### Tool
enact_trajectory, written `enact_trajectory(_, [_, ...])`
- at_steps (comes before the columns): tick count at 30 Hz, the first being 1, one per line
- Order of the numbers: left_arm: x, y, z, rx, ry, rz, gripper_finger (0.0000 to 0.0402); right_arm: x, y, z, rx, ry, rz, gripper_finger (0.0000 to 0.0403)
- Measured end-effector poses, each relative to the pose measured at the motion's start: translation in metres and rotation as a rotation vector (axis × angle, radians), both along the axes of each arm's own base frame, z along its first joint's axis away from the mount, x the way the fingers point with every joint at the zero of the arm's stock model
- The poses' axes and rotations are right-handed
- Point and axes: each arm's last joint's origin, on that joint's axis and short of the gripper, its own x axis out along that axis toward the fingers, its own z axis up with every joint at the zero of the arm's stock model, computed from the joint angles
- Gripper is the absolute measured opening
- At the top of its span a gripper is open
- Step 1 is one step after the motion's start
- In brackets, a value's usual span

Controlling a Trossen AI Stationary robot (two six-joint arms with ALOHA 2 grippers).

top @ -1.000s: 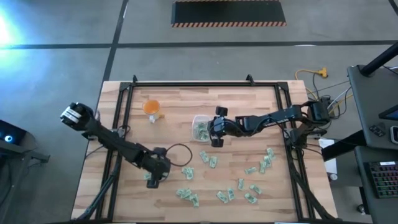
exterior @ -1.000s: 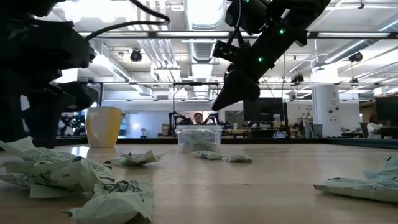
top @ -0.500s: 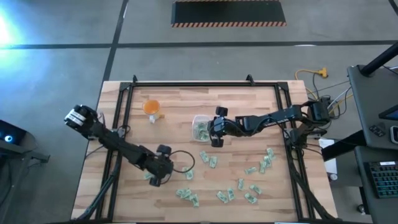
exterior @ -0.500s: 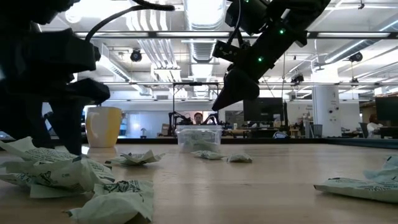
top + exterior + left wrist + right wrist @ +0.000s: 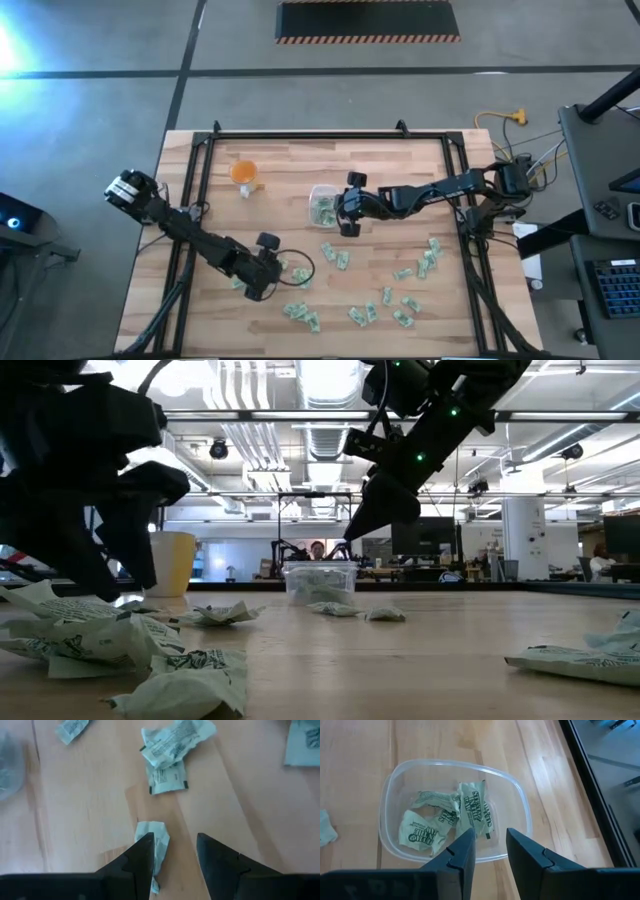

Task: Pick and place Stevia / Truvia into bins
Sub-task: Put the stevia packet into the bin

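Pale green and white sachets lie scattered on the wooden table's near half (image 5: 360,314), (image 5: 190,670). The clear container (image 5: 322,208) (image 5: 455,810) (image 5: 320,582) stands near the table's middle with several sachets (image 5: 475,815) inside. My right gripper (image 5: 490,845) (image 5: 340,212) hangs open above the container's right rim, holding nothing. My left gripper (image 5: 175,852) (image 5: 275,272) is low over the table's near left part, open. A crumpled sachet (image 5: 155,842) lies flat on the wood at the tip of one finger (image 5: 142,857). Two more sachets (image 5: 172,750) lie beyond it. My left gripper comes slanting down at the table. One finger (image 5: 145,851) stands at the edge of the crumpled sachet (image 5: 159,837), which lies flat on the wood. I cannot tell whether the finger touches it.
An orange cup (image 5: 244,172) (image 5: 167,563) stands at the far left, left of the container. A black frame (image 5: 300,136) runs around the table's edges. More sachets lie toward the near right (image 5: 428,256), and bare wood shows between the container and the cup.
My left gripper has moved toward the table's right, closing in on the sachets near the table's middle. The right arm has kept still above the container.
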Motion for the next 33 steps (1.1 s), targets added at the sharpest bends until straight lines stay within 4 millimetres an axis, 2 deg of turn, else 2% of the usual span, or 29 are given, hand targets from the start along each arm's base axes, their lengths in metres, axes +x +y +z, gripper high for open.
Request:
enact_trajectory(10, [0.008,0.0,-0.007,0.078,-0.056,0.001,0.0131,0.0,0.001,0.0,0.029,-0.003,0.021,0.0094])
enact_trajectory(16, [0.013,0.002,-0.02,0.104,-0.023,0.007,0.0131,0.0,0.001,0.0,0.043,-0.006,0.026,0.0091])
enact_trajectory(28, [0.013,0.013,-0.016,-0.002,0.012,0.123,0.0131,0.0,0.001,0.0,0.045,-0.007,0.025,0.0086])
enact_trajectory(33, [0.013,0.018,-0.016,-0.029,0.034,0.155,0.0106,0.001,0.001,0.0,0.045,-0.008,0.024,0.008])
